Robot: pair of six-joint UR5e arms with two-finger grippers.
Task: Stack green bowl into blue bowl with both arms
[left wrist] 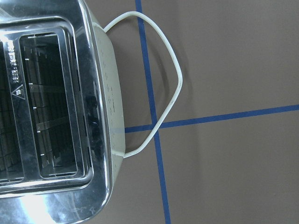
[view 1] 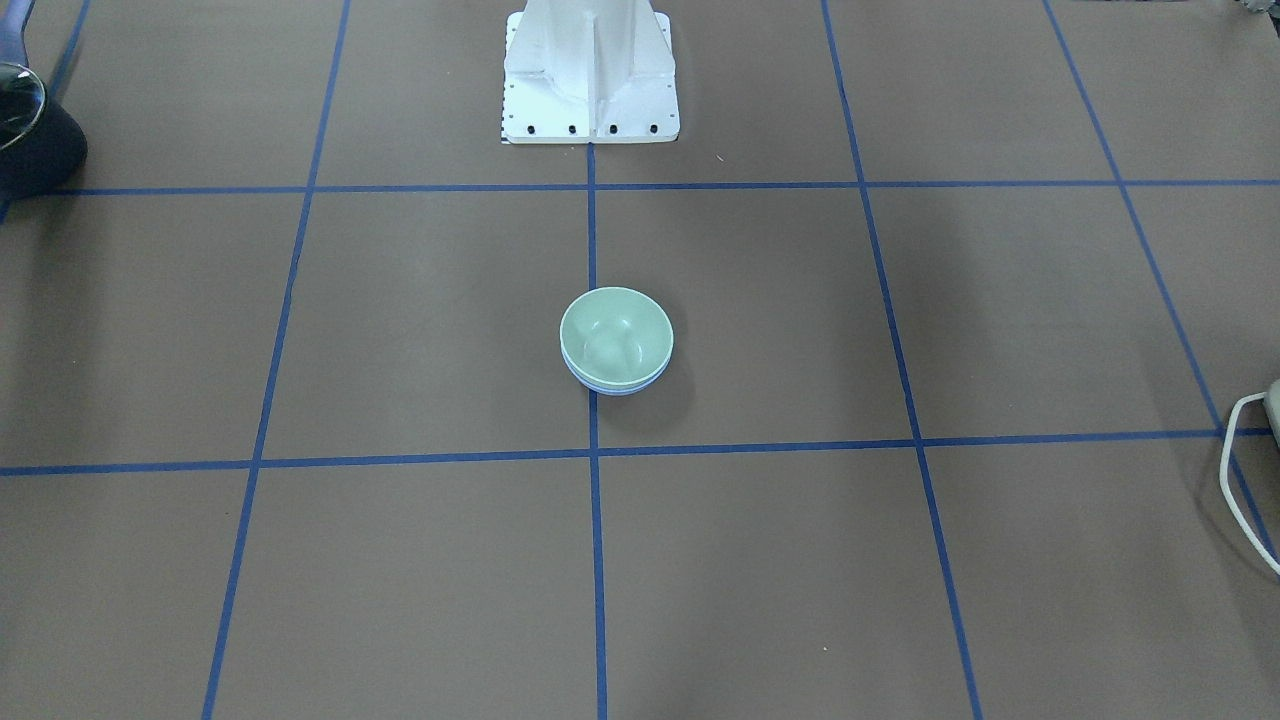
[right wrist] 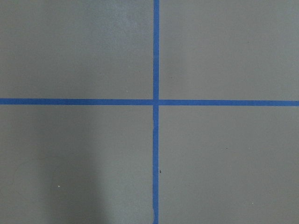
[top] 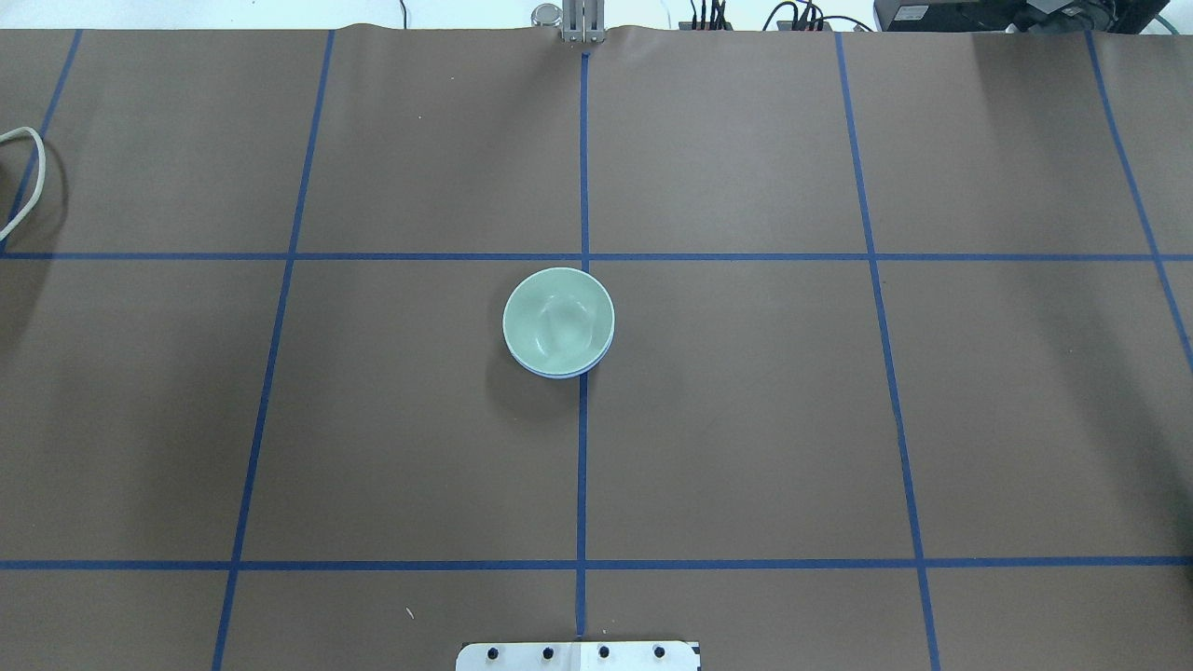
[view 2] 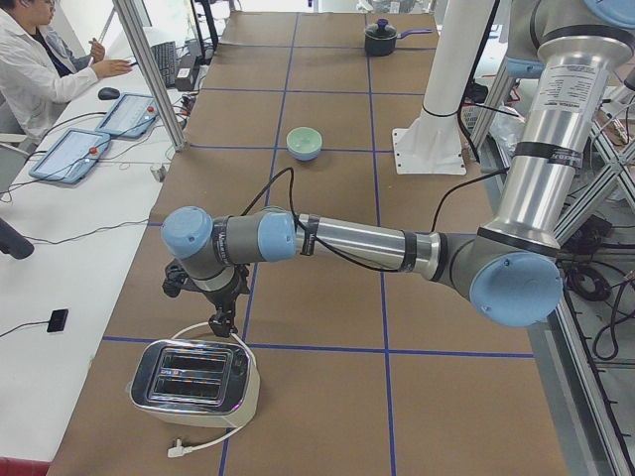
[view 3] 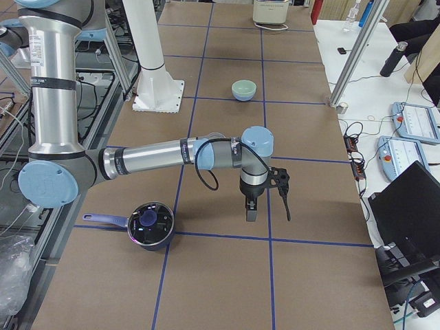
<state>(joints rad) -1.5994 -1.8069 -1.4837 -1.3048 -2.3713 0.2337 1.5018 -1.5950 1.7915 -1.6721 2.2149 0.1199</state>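
The green bowl (view 1: 615, 335) sits nested inside the blue bowl (view 1: 615, 389) at the middle of the table; only a thin strip of the blue rim shows under it. The same stack appears in the overhead view, green bowl (top: 557, 320) in blue bowl (top: 561, 375). Both arms are far from the bowls. My left gripper (view 2: 220, 322) hangs over a toaster at the table's left end. My right gripper (view 3: 251, 213) points down at the table's right end. The right gripper is open; I cannot tell whether the left one is open or shut.
A chrome toaster (view 2: 193, 382) with a white cord (left wrist: 163, 93) stands under the left gripper. A dark lidded pot (view 3: 150, 225) stands near the right arm. The white pedestal (view 1: 590, 70) stands behind the bowls. A person sits at a side desk (view 2: 40, 69).
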